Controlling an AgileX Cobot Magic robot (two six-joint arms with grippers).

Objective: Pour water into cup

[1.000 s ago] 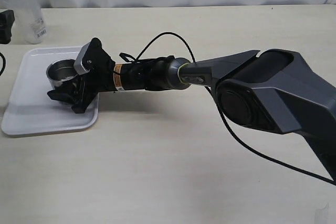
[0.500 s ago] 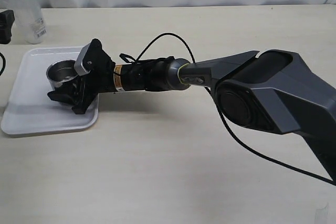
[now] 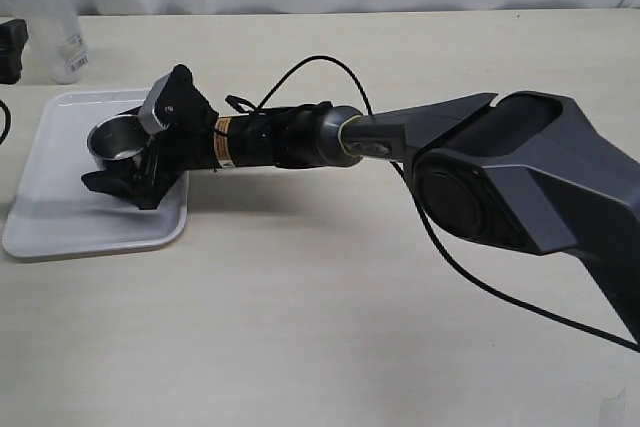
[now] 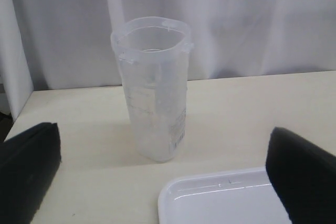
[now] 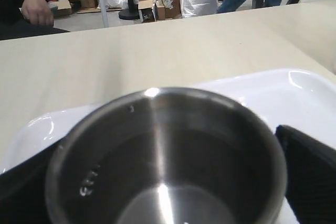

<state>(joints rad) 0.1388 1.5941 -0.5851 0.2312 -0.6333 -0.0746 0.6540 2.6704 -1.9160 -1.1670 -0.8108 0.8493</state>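
Note:
The steel cup stands on the white tray at the left of the table. My right gripper reaches across to it, its black fingers on either side of the cup. In the right wrist view the cup fills the space between the fingers, and a sliver of tray shows between rim and finger, so the right gripper is open. My left gripper is open and empty, facing the clear plastic beaker. I cannot make out the water.
The beaker stands at the far left corner behind the tray, next to my left gripper. The right arm's black body and its cable span the middle and right of the table. A white curtain closes the far side.
The right gripper's jaws have spread wider around the cup. The cup stays on the tray. The left gripper has not moved.

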